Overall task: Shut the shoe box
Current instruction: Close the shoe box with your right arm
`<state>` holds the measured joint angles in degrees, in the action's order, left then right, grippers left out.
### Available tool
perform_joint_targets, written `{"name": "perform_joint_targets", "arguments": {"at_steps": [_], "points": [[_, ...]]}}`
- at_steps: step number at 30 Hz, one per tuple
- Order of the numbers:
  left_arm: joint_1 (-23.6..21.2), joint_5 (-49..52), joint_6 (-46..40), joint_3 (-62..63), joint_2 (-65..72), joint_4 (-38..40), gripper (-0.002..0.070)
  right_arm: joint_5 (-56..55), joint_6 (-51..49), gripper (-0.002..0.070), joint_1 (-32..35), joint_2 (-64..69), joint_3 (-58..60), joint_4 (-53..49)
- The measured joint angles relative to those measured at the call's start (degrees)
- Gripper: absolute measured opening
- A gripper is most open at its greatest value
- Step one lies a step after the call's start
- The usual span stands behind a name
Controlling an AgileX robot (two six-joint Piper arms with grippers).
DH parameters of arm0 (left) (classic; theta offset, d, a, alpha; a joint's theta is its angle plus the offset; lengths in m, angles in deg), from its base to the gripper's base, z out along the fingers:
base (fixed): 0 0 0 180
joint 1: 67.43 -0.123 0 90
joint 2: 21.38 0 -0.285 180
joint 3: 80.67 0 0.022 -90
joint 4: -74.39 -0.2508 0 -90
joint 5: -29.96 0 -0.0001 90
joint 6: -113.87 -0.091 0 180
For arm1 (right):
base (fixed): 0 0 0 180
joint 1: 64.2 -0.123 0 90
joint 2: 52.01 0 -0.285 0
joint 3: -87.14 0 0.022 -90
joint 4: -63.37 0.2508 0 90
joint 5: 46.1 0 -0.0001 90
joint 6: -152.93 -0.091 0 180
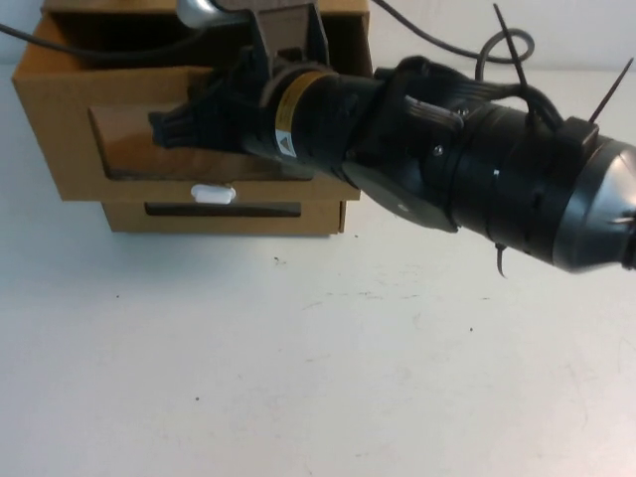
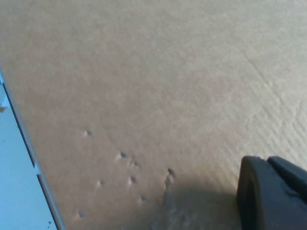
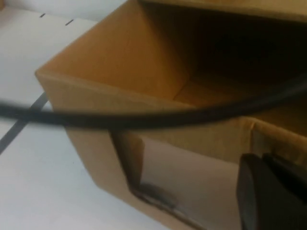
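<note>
At the far left of the white table (image 1: 318,378), the brown cardboard drawer-style shoe box (image 1: 60,149) sits stacked on its twin cardboard box (image 1: 224,221), and its drawer stands pulled out toward me, the dark hollow open behind the front panel. My right gripper (image 1: 184,127) reaches across that panel, lying over the dark plastic window (image 1: 124,139), with the small white oval pull tab (image 1: 213,193) just below. I judge I am placed here to press the front flat and slide the drawer home, which is not yet done. This claw is clenched. My left gripper (image 2: 273,194) shows only in its own wrist view, close against a plain cardboard face; it is clenched too, and I guess it braces the box so the push does not shove the stack away.
</note>
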<state>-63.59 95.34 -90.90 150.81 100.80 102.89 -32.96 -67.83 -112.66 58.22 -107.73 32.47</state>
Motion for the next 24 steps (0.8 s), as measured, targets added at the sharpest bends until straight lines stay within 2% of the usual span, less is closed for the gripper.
{"name": "perform_joint_targets", "arguments": {"at_steps": [24], "points": [[0.09, -0.08, 0.00, 0.00, 0.00, 0.00, -0.0005, -1.90, -0.14, -0.0011, 4.86, 14.11, -17.68, 0.06]]}}
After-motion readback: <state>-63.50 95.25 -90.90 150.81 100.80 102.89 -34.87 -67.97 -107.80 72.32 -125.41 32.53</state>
